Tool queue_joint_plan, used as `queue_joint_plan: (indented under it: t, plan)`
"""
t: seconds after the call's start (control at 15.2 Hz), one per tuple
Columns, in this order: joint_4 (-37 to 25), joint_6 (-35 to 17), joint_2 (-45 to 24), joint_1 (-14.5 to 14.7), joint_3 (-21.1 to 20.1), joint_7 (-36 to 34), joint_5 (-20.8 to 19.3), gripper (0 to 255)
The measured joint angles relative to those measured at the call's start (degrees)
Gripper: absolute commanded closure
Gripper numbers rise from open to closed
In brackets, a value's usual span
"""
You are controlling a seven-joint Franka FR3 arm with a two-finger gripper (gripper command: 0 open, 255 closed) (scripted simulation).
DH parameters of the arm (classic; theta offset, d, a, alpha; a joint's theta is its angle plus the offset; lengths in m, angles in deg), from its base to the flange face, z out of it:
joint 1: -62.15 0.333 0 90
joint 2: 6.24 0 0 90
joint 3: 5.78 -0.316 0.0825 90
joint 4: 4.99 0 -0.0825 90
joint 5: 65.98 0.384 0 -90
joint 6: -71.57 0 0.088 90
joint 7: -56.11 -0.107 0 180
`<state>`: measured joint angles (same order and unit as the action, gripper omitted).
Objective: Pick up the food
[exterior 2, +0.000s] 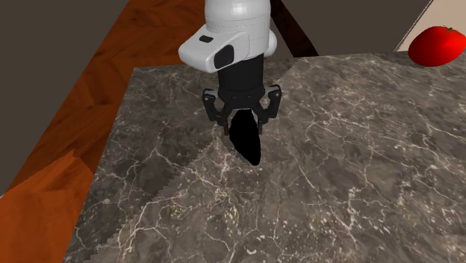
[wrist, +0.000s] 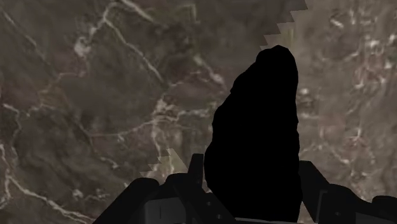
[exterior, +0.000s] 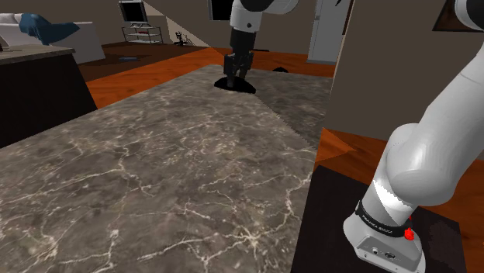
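The grey marble counter [exterior 2: 358,172] carries a black lump of food [exterior 2: 248,143] directly under the gripper [exterior 2: 243,125]. The fingers are spread and straddle the lump across its long axis.

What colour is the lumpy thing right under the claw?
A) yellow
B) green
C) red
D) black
D: the lump under the claw on the marble counter is plain black. The red thing is a tomato, far off at the second exterior view's upper right.
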<state>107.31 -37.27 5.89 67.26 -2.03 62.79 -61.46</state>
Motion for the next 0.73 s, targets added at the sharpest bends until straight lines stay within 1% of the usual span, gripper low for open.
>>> queue_joint_plan:
  t: [0.33,0.73]
  plan:
    - [-0.97,0.93,-0.09,-0.02,0.04,-0.01,-0.02,255]
    - [-6.3,5.58,-0.75,-0.04,0.11,-0.28,-0.07,255]
